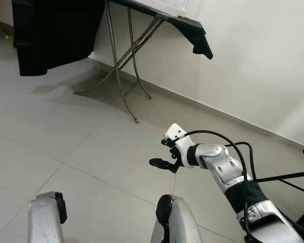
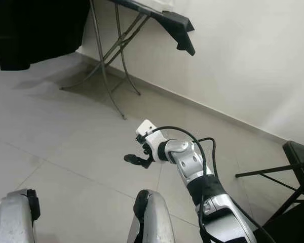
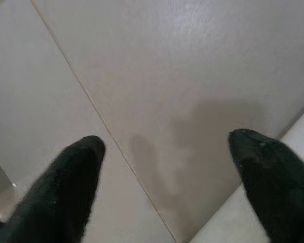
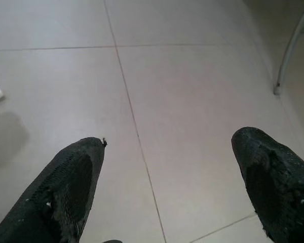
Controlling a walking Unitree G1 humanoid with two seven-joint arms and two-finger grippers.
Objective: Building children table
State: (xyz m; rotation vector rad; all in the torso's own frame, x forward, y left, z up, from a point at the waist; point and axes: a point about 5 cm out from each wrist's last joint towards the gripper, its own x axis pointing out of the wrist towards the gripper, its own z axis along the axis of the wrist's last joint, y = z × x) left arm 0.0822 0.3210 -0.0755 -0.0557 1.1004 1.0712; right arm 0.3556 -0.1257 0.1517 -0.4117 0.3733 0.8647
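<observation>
The right gripper was raised over bare tiled floor, fingers spread wide, holding nothing. The left gripper hung low, likewise spread and unladen. A table part lay near each.

The right tool is held out above the tiled floor, with its fingers set apart over a tile seam in the right wrist view. Beyond it and to its left, a folding stand is set on the floor beside the wall, with a cloth hung from its left end. To the tool's right, a chair is placed near the wall. The left tool is pointed down at the floor, fingers parted.
</observation>
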